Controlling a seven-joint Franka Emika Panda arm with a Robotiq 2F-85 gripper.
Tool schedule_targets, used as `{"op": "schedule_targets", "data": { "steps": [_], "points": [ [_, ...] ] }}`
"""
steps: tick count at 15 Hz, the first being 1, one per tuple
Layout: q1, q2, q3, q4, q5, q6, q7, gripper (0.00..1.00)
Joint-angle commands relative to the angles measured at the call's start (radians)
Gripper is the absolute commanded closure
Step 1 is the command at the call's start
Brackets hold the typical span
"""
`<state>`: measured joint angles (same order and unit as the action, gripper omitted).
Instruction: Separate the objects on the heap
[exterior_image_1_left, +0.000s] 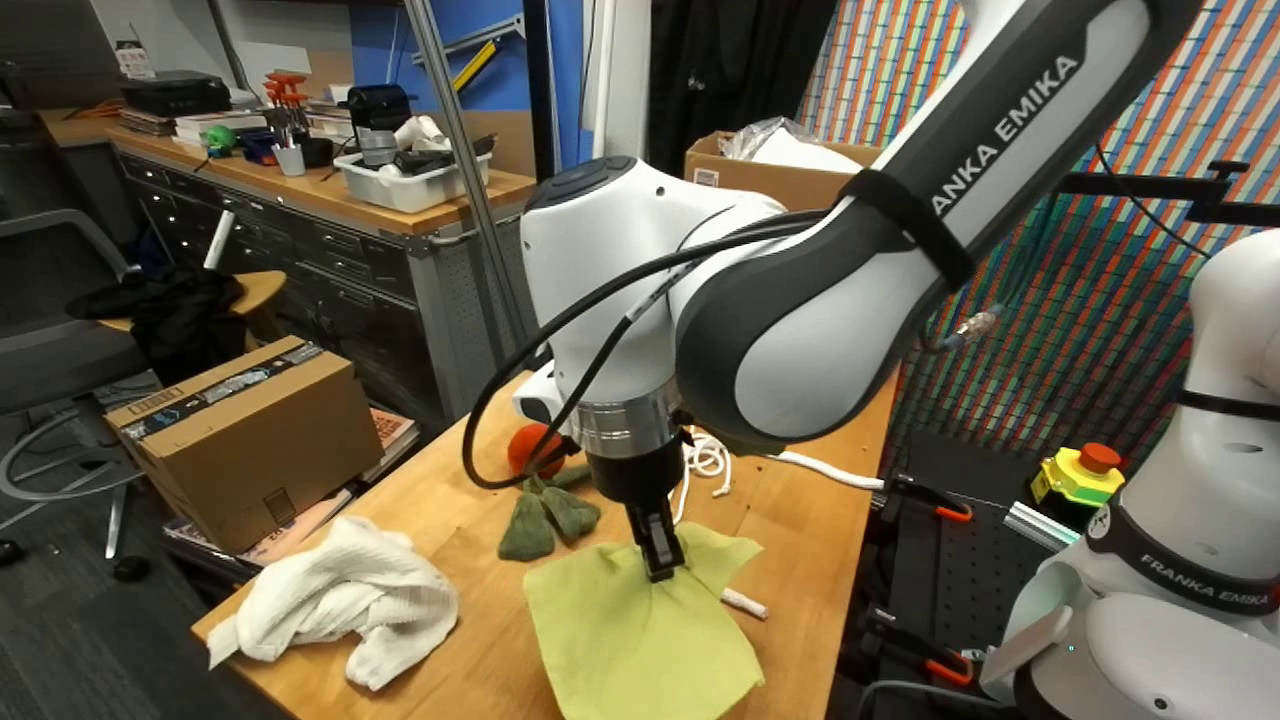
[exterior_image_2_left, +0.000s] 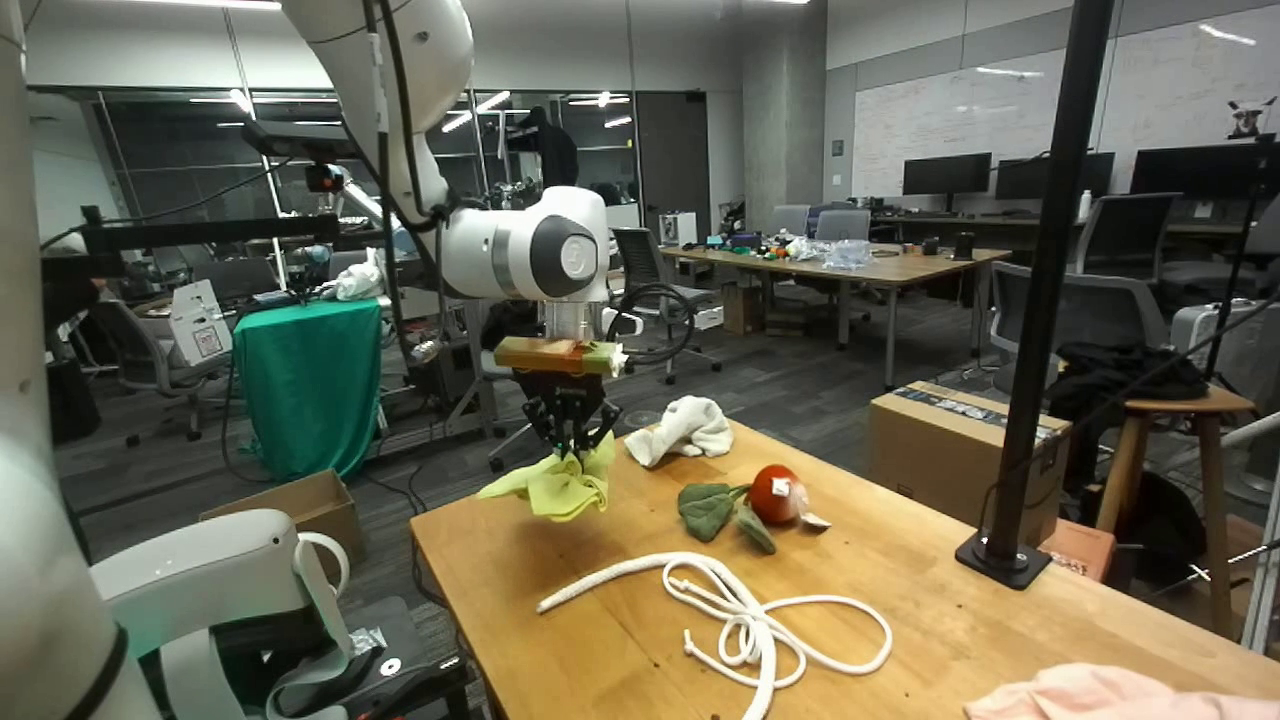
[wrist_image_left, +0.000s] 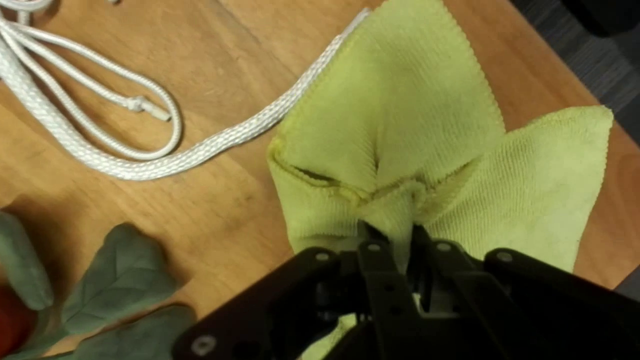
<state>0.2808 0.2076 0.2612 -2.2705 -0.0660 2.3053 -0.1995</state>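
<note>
At the left of an exterior view, a green drape (exterior_image_2_left: 305, 400) hangs in folds, well apart from the wooden desk (exterior_image_2_left: 930, 590). Over the desk's left end the end effector (exterior_image_2_left: 572, 456) points downward, its two fingers pinching a gathered fold of the yellow-green cloth (exterior_image_2_left: 560, 488). The cloth's corners splay out below the grip, and a shadow lies on the wood beneath. In the wrist view the fold stands up between the fingertips, with the thick part of the white rope (wrist_image_left: 135, 169) running on the cloth's left. It runs on over the desk among loose loops of thin cord (wrist_image_left: 135, 103), one cord end knotted. Behind it, near the desk's far edge, the white cloth (exterior_image_2_left: 685, 432) lies crumpled. Next come green leaf-shaped pieces (exterior_image_2_left: 706, 510), just beside a red ball (exterior_image_2_left: 768, 500) with a small white patch; whether they are joined, I cannot tell. A taped cardboard box (exterior_image_2_left: 930, 450) sits beyond the desk, and a black post (exterior_image_2_left: 1042, 300) rises from the wood in front of it. At the near right lies pink cloth (exterior_image_2_left: 1090, 697), partly in view. Farthest right, a wooden stool (exterior_image_2_left: 1215, 402) carries dark fabric (exterior_image_2_left: 1130, 372).
</note>
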Motion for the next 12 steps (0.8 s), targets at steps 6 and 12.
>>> {"op": "schedule_targets", "data": {
  "steps": [6,12],
  "points": [
    [-0.009,-0.009,0.085,-0.081,0.199,0.023,-0.107,0.95],
    [-0.017,0.029,0.120,-0.131,0.395,0.220,-0.108,0.95]
  ]
}}
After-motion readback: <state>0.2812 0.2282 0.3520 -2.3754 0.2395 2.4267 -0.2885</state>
